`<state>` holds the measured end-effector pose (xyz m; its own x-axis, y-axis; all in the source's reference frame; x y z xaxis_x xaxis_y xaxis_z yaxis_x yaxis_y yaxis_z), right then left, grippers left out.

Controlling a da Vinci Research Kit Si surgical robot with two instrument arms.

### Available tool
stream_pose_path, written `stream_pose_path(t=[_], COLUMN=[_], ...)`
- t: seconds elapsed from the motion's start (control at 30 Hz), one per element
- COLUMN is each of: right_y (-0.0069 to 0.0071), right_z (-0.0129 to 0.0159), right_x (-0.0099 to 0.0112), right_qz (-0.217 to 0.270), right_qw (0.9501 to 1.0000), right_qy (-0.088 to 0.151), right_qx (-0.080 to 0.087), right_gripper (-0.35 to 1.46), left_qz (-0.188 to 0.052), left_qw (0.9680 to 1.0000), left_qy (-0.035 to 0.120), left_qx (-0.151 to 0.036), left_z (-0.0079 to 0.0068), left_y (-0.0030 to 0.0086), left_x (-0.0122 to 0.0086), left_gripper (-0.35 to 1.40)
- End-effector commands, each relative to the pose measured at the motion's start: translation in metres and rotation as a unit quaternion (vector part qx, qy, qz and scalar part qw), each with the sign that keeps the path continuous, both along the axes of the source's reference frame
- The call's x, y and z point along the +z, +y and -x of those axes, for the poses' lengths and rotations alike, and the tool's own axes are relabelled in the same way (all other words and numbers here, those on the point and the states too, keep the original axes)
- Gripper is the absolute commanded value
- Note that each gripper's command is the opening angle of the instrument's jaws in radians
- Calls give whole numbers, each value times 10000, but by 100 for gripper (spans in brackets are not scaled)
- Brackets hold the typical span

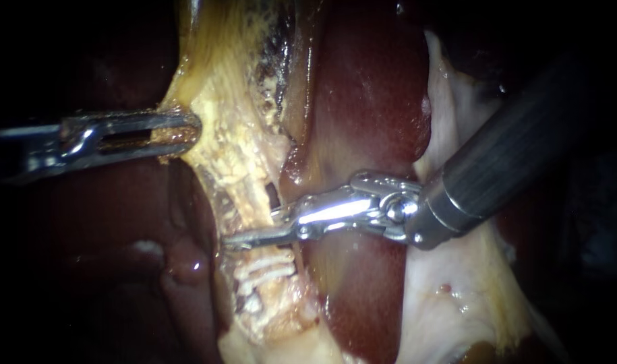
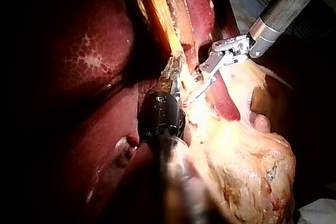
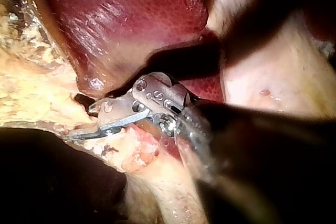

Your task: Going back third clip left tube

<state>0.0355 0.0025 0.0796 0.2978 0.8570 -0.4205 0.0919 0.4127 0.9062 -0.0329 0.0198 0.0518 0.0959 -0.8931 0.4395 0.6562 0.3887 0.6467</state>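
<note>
Up at the flap's edge my left instrument (image 1: 177,131) pinched yellowish tissue (image 1: 220,87) taut to expose the tube (image 1: 244,185) that my right instrument (image 1: 254,232) seemingly straddled, jaws parted, above the clips (image 1: 268,264).

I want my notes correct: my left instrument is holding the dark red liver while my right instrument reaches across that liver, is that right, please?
Not quite. In the endoscope view the left instrument holds the yellowish tissue, not the liver; the right instrument does reach across the liver.

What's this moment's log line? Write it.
left instrument: shut on pale tissue | right instrument: tip at same tissue, lower down | liver: behind
</note>
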Motion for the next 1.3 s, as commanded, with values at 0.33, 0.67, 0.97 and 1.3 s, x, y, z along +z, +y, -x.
stream_pose_path(t=[0.33, 0.67, 0.97, 1.3], right_y=[4, 2, -3, -8], right_z=[-3, 4, 25, 65], right_x=[6, 7, 4, -3], right_qz=[81, 1208, 2155, 2711], right_qw=[9999, 9925, 9756, 9602], right_qy=[-55, 106, 411, 663], right_qx=[85, 140, -31, -146], right_gripper=[46, 60, 60, 60], left_qz=[2, 2, 3, 3], left_qw=[10000, 10000, 10000, 10000], left_qy=[3, 0, -2, -4], left_qx=[0, 4, 8, 11], left_z=[0, -3, -4, -5], left_y=[-1, -2, -2, -2], left_x=[0, -1, -1, -1], left_gripper=[-35, -35, -35, -35])
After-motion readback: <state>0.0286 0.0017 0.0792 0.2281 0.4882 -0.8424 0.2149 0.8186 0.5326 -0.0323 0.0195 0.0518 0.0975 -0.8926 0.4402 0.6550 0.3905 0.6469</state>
